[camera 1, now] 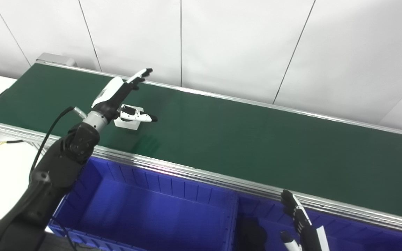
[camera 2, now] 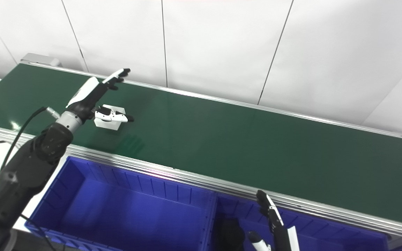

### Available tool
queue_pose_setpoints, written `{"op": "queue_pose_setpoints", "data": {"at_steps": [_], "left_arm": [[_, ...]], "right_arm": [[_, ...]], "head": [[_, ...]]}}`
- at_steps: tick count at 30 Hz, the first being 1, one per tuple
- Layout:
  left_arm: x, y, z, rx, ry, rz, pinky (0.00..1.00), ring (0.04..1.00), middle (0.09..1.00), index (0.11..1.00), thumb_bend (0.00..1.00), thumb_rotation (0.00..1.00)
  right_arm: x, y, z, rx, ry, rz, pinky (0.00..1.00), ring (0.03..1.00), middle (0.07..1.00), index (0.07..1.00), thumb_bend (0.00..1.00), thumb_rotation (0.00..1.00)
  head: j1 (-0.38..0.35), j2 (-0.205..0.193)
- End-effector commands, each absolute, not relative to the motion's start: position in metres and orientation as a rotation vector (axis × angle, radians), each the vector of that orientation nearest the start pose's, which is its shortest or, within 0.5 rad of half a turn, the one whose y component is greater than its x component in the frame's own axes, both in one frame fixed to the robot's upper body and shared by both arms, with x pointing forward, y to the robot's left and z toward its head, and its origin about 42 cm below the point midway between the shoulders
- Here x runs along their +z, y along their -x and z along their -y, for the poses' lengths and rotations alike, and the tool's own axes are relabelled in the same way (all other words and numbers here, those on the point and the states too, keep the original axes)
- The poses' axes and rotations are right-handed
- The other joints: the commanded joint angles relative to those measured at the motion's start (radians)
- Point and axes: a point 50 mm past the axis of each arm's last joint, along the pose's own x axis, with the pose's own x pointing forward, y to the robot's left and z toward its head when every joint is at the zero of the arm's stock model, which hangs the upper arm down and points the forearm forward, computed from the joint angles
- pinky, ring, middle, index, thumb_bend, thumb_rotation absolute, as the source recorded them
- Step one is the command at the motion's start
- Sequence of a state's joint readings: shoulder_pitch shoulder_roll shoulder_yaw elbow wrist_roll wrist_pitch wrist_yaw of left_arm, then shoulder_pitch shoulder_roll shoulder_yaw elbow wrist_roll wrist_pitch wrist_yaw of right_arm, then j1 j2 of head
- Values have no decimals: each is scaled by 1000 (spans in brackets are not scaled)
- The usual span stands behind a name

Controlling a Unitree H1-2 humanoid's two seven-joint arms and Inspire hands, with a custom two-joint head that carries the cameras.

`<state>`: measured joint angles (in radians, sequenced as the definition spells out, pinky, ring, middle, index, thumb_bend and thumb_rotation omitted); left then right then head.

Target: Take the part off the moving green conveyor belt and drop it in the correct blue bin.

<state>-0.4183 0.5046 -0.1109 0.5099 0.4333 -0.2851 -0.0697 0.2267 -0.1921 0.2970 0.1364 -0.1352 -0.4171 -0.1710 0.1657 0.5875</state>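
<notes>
White wall panels back a long green conveyor belt that runs across the scene, with two blue bins below its near rail; the left bin looks empty, while the right bin holds something dark that I cannot identify. By my reading the task is at its start: the part, a thick white block, lies on the belt near its left end, not yet lifted, and the pick, carry and drop all remain. Reaching over the near rail, the left hand is poised above the part with fingers stretched toward the far wall and thumb spread out across it (apart, holding nothing); whether the thumb touches the block I cannot tell. Low over the right bin, the right hand waits, fingers extended upward and empty.
</notes>
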Motion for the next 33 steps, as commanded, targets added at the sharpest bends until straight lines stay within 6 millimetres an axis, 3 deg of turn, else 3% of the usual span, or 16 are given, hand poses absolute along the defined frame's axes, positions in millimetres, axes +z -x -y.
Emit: {"op": "queue_pose_setpoints", "data": {"at_steps": [1,10,15,26,28,29,30,31,32,33], "left_arm": [[180,-429,-370,-175,-1046,166,848,918,954,963,778,225],[173,-451,-367,-234,-1255,101,945,953,959,957,841,198],[166,-457,-361,-282,-1278,84,914,945,936,939,933,227],[159,-467,-344,-332,-1341,30,883,932,931,922,870,56],[158,-468,-340,-332,-1329,9,800,886,916,903,838,9],[157,-468,-338,-333,-1316,3,672,784,897,889,809,2],[155,-468,-336,-340,-1302,5,651,767,894,887,804,2],[154,-468,-334,-345,-1293,7,525,632,791,857,741,1],[153,-469,-331,-351,-1293,7,460,562,739,842,709,0],[153,-469,-329,-358,-1301,-1,359,450,613,816,626,0]], "right_arm": [[42,-186,213,157,209,146,859,899,899,903,778,875],[43,-184,214,151,219,152,863,887,886,890,763,881],[43,-183,213,149,194,146,856,890,894,898,791,874],[43,-184,214,150,185,142,857,893,897,907,814,873],[43,-184,214,147,185,143,852,888,892,904,807,869],[43,-184,214,148,186,144,852,887,893,906,803,868],[43,-184,214,149,183,144,853,887,893,907,803,868],[43,-183,214,149,181,143,854,888,894,907,809,864],[44,-183,214,148,181,144,854,889,894,907,813,862],[44,-183,214,147,179,146,856,888,893,906,807,860]], "head": [[1,1],[5,1],[6,1],[8,2],[8,3],[8,3],[7,4],[7,4],[7,5],[7,5]]}}
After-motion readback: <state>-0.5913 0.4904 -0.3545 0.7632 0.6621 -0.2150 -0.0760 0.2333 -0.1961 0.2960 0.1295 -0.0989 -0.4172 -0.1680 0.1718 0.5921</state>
